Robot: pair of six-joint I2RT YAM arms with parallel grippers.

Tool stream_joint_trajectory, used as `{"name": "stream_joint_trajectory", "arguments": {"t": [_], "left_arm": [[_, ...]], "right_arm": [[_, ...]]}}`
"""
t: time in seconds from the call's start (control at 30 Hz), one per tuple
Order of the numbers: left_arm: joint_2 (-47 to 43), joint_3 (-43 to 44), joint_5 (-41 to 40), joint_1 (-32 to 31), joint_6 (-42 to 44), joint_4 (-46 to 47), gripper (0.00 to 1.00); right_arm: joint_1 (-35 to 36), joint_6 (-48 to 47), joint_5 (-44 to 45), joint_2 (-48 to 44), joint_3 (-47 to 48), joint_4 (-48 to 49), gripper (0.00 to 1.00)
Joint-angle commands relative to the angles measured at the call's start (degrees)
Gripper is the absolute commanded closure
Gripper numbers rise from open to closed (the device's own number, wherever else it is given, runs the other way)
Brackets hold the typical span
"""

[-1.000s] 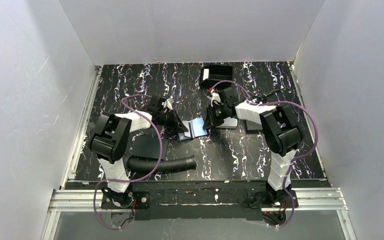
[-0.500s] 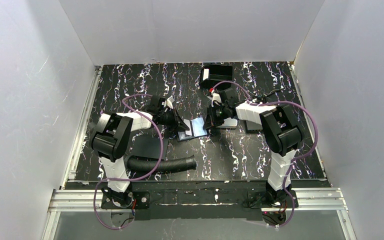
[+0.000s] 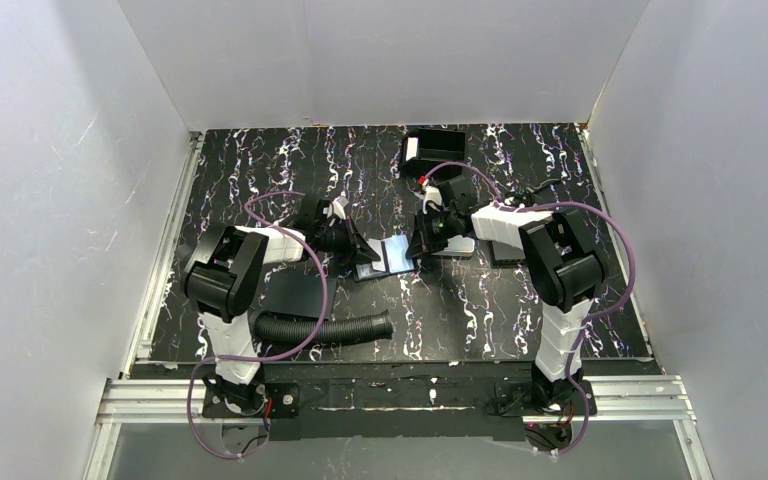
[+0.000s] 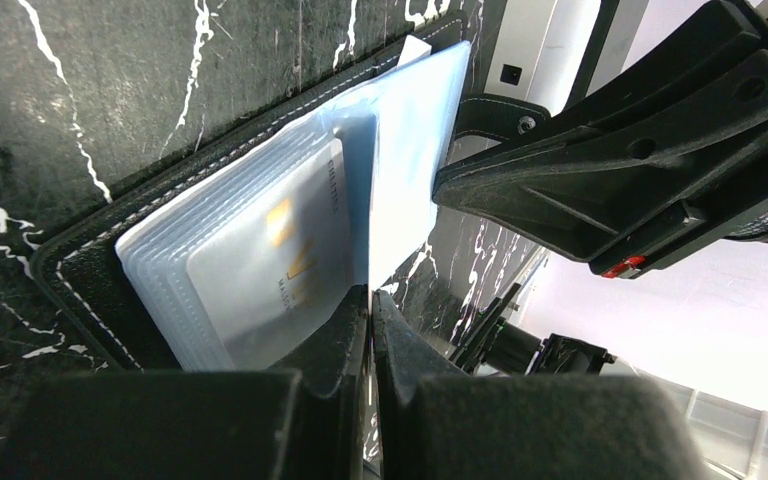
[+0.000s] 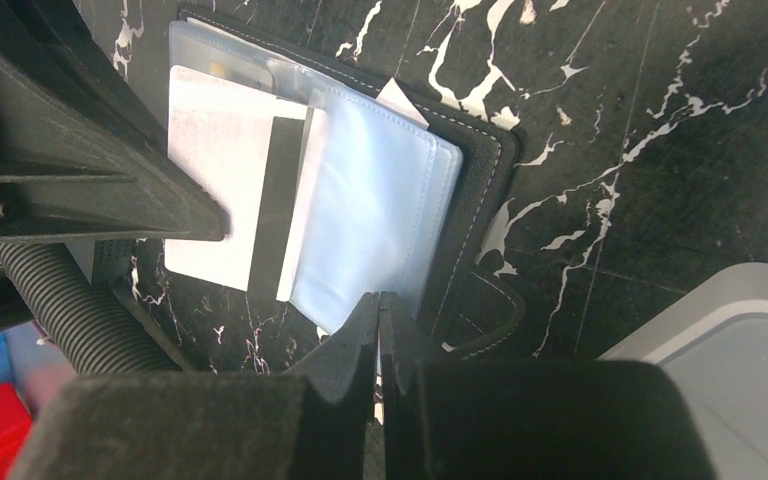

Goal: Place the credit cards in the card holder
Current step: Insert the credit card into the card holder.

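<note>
Tubing, black and corrugated (image 3: 325, 328), is seen lying toward the near edge of the black white-veined marble table (image 3: 260, 170), left of centre. Beyond it, at the table's middle, the small black stitched bifold card holder (image 5: 480, 190) is laid open, its clear pale-blue plastic sleeves (image 5: 380, 220) fanned upward. A pale card with a gold mark (image 4: 270, 265) is already housed in one sleeve. A whitish card with a black stripe (image 5: 215, 180) is held on edge in the left gripper over the leaves, one long edge tucked beneath the raised sleeve and the rest exposed.

The left gripper (image 4: 371, 305) is set at the holder's left edge, the right gripper (image 5: 378, 305) at its right. Both pairs of fingers are pressed together, and whether a sleeve edge is nipped between the right pair cannot be told. A silver-grey rounded case (image 3: 457, 246) is placed just beside the holder toward the right edge, and a black box with a white face (image 3: 434, 152) at the far edge.

Seating the striped card is judged to be the step in hand. Next, a sideways push into the sleeve mouth would be called for, with the holder pinned against sliding.
</note>
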Motion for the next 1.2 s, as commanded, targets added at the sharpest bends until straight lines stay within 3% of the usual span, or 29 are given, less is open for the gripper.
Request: {"name": "stream_joint_trajectory", "arguments": {"t": [0.0, 0.8, 1.17], "left_arm": [[-0.4, -1.7, 0.6, -0.3, 0.1, 2.2, 1.00], [-3.7, -1.4, -4.9, 0.0, 10.0, 1.4, 1.00], [-3.5, -0.7, -4.1, 0.1, 7.5, 1.5, 1.00]], "right_arm": [[0.0, 0.1, -0.8, 1.4, -0.9, 1.6, 0.92], [0.0, -0.3, -1.4, 1.5, -1.8, 1.7, 0.93], [0.0, 0.0, -1.8, 1.7, -1.9, 2.1, 0.93]]}}
